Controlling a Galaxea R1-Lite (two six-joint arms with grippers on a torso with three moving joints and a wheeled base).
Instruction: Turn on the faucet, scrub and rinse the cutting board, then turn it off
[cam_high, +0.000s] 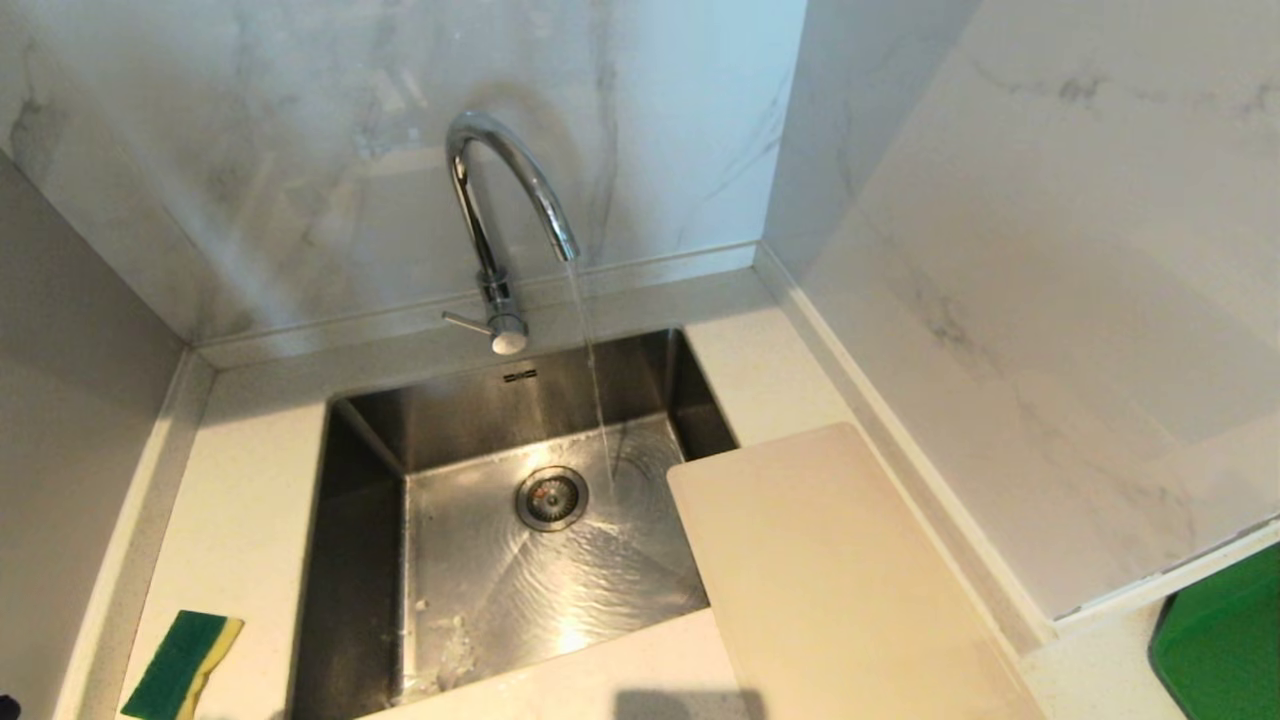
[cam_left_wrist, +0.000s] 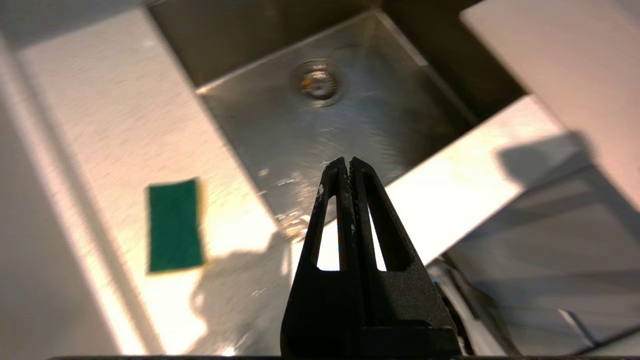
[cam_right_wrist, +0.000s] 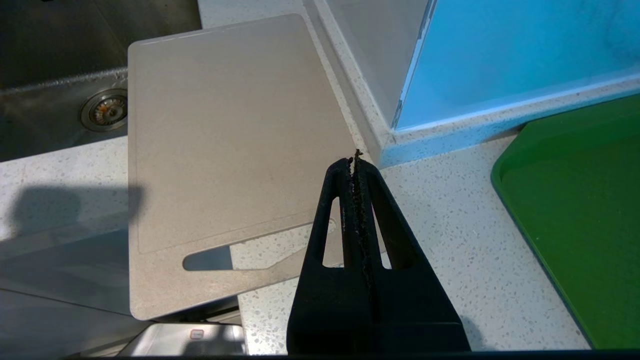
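The board, a flat cream plastic rectangle with rounded corners, lies on the speckled table to the right of the sink, its far left corner overhanging the basin's right edge. Its near end carries a long tapered handle slot and a shallow groove, and that end juts past the table's front edge. The board's right side runs close along the marble wall's foot. The chrome faucet stands behind the basin, its arched spout dropping a thin stream onto the brushed steel floor just right of the round drain; its thin lever points left. A green-and-yellow sponge lies on the open strip of table left of the sink, well apart from the board. A green tray sits right of the wall corner. The left gripper hangs over the sink's near edge, fingers pressed together and empty. The right gripper hovers over the board's near right edge, fingers likewise pressed together.
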